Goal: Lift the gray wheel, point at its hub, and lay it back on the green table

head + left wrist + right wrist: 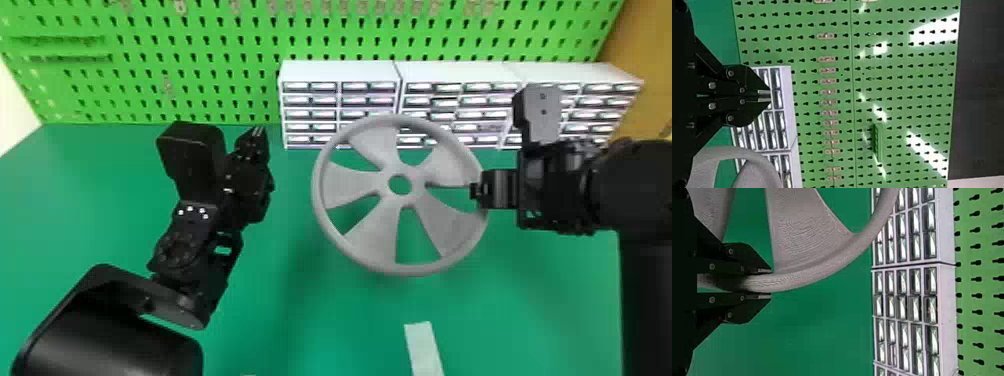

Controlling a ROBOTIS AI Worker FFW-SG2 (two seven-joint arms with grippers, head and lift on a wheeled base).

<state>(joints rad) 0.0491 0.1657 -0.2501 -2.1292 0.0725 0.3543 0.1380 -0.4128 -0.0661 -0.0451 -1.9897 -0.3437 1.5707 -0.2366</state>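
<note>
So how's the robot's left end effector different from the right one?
The left end effector is shut and empty, while the right end effector holds the gray wheel by its rim. The left one points forward, but the right one points leftward. Both are black with two flat fingers.

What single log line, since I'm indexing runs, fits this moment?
right gripper: shut on wheel | wheel: held above table | left gripper: shut, left of wheel, not aimed at hub
</note>
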